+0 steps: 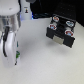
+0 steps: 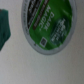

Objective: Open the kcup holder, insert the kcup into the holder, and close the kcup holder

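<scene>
The small white pod with its green printed foil top (image 2: 48, 24) lies on the pale worktop (image 1: 42, 62) directly under the tool (image 1: 15, 59), whose opening I cannot tell, so an off-centre descent might tip it away from the black boxy drawer holder (image 1: 60, 29).

Looks like I'm parked at a lab-style test bench, not anybody's kitchen. Under me is a plain pale tabletop (image 1: 37, 62) with just a black kcup holder (image 1: 60, 29) and a green-topped pod on it, and dark equipment (image 1: 37, 7) sits along the back edge.
</scene>
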